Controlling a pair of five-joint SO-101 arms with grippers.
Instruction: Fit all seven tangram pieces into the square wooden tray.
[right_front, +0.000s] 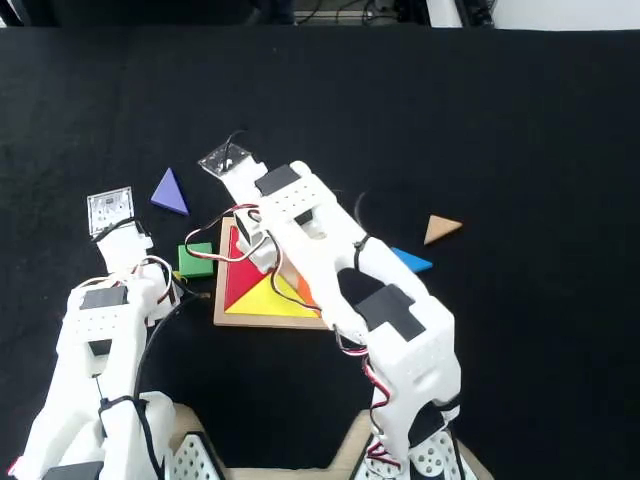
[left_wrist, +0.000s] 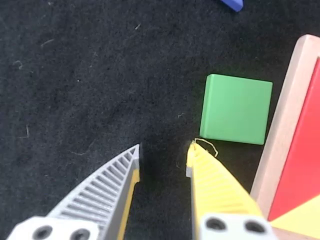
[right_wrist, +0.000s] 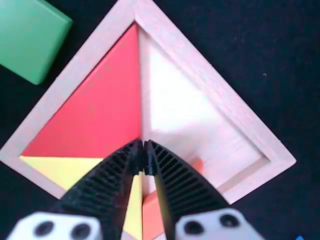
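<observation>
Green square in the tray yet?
No, the green square lies on the black table beside the tray, outside its wooden rim.

Colours: red triangle (right_wrist: 95, 110), yellow triangle (right_front: 268, 298), green square (left_wrist: 236, 108) (black cloth (right_front: 500, 120) beneath), pale wood tray (right_wrist: 225, 97).

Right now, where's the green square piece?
High view: the green square lies on the table just left of the wooden tray, ahead of the left gripper.

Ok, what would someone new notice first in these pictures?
The wooden tray, near the middle of the black table, holds a red triangle and a yellow triangle, and the shut right hand hangs over it. A green square lies just outside the tray, with the open left hand beside it.
</observation>
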